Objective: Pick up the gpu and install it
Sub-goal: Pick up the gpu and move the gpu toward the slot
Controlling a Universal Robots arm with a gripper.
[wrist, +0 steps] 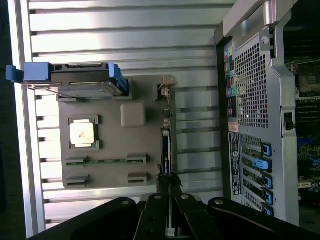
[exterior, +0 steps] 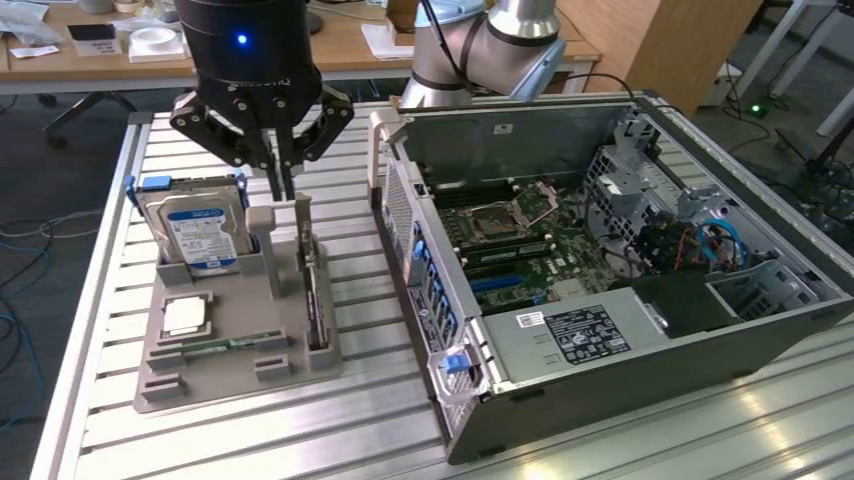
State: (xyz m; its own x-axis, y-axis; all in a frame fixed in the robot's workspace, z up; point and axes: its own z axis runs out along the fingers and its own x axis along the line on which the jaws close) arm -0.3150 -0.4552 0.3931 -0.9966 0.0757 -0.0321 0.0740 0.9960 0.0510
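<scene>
Closest to the wrist camera, the pincer point(wrist: 169, 178) has its two fingers clenched together. Its tips hang over the upper edge of the gpu point(wrist: 164, 147); whether they touch or pinch it, I cannot tell. The gpu stands on its long edge in a slot of the grey holder point(exterior: 227, 375) on the worktop point(exterior: 267, 440). It looks thin and dark, with a silver bracket at one end. The open case point(exterior: 614, 385) lies near, on the exterior view's right.
</scene>
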